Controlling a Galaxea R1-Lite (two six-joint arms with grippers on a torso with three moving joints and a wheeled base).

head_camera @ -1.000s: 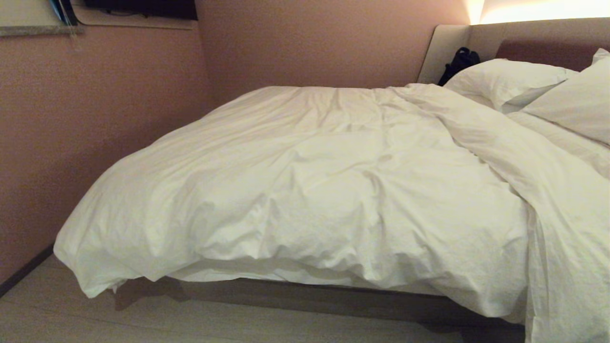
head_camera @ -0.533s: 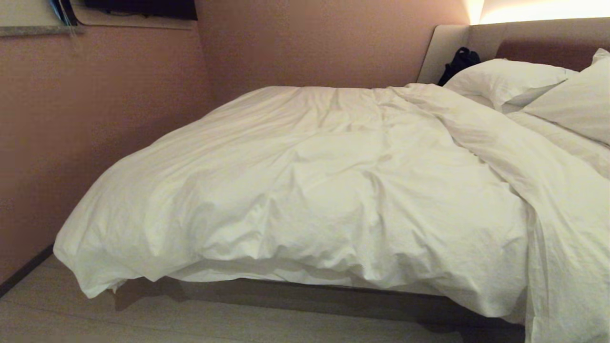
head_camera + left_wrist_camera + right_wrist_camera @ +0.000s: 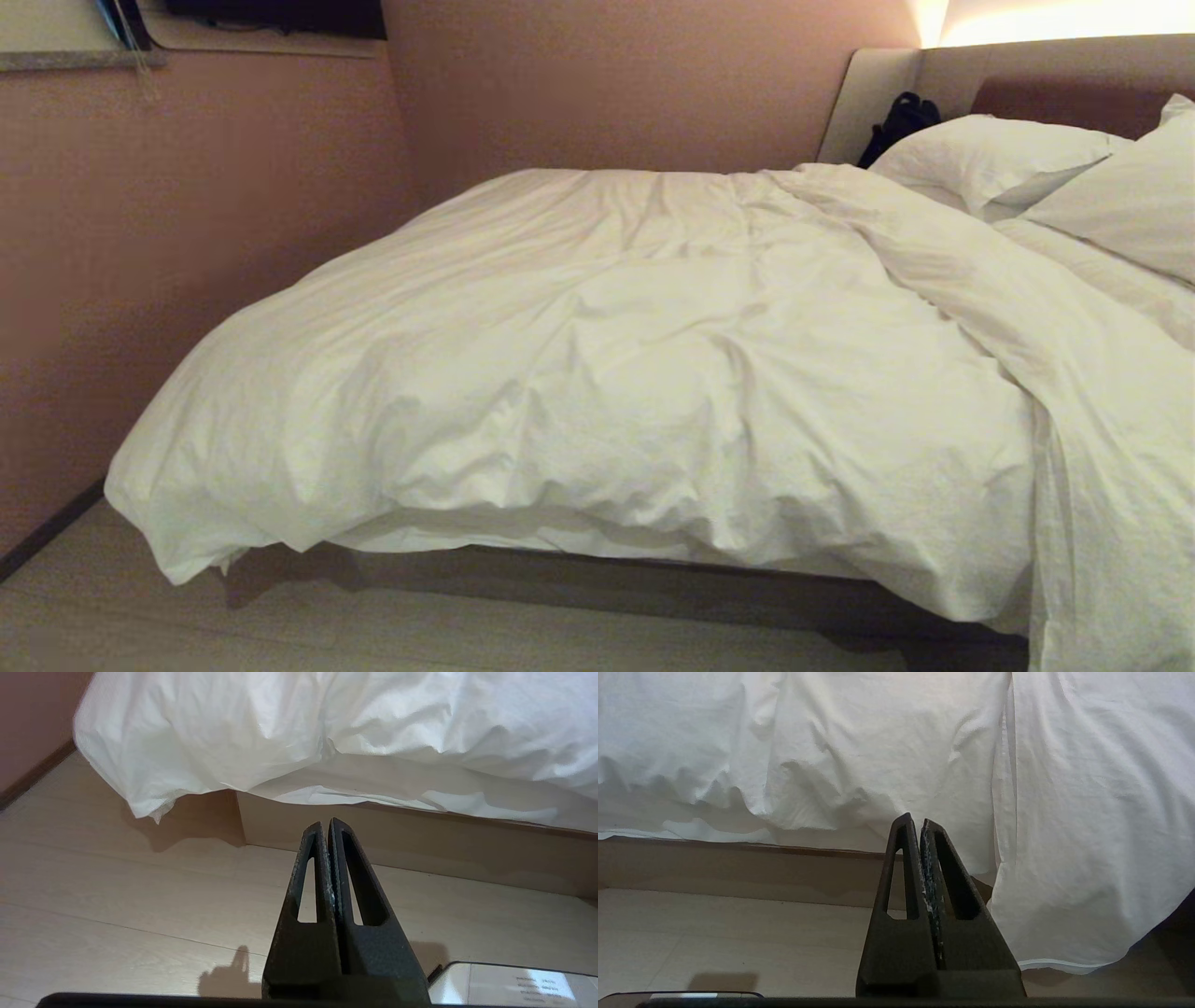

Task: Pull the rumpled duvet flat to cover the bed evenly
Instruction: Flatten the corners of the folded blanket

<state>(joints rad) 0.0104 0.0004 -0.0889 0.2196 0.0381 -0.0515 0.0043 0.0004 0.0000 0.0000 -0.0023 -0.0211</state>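
Rumpled duvet [image 3: 597, 373] heaped across the bed [image 3: 653, 579], its loose corner overhanging at 8 o'clock and a fold trailing floorward at 4 o'clock. Risk: tugging one side alone would likely drag it further askew. Left gripper [image 3: 325, 826] and right gripper [image 3: 913, 823] hang low before the base, fingers clenched on nothing
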